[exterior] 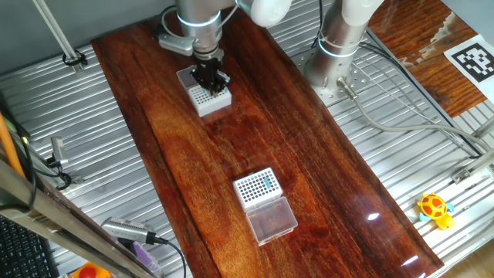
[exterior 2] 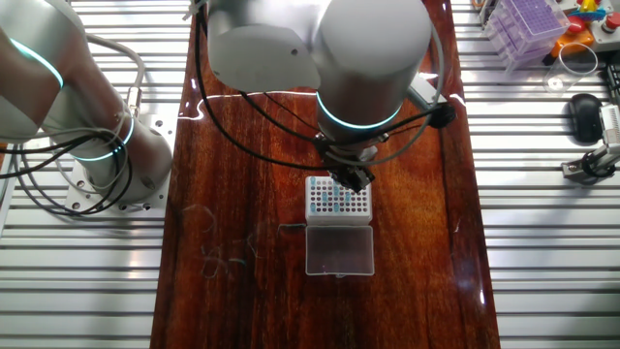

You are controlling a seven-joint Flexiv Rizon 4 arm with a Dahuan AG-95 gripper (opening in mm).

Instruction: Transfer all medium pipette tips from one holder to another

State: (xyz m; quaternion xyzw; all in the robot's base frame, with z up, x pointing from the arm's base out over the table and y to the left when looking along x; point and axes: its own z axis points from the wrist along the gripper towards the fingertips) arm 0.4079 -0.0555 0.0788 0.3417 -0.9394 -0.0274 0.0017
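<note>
A white holder [exterior: 210, 99] stands at the far end of the wooden board, and my gripper [exterior: 211, 83] hangs right over it, its dark fingertips at the grid. In the other fixed view the same holder [exterior 2: 339, 201] shows several teal medium pipette tips [exterior 2: 334, 199] among bare holes, with my gripper [exterior 2: 353, 180] at its upper right corner and a clear lid [exterior 2: 339, 250] lying flat beside it. A second holder [exterior: 257, 188] stands nearer, with a few teal tips [exterior: 268, 181] in one corner and its clear lid [exterior: 272, 218] open. The fingers are too small and dark to show any gap.
The arm's base [exterior: 340, 46] stands on the slatted metal table to the right of the board. A yellow toy [exterior: 434, 207] and a printed tag [exterior: 471, 60] lie off the board. A purple tip rack [exterior 2: 528, 24] and a mouse [exterior 2: 584, 114] sit on the far side.
</note>
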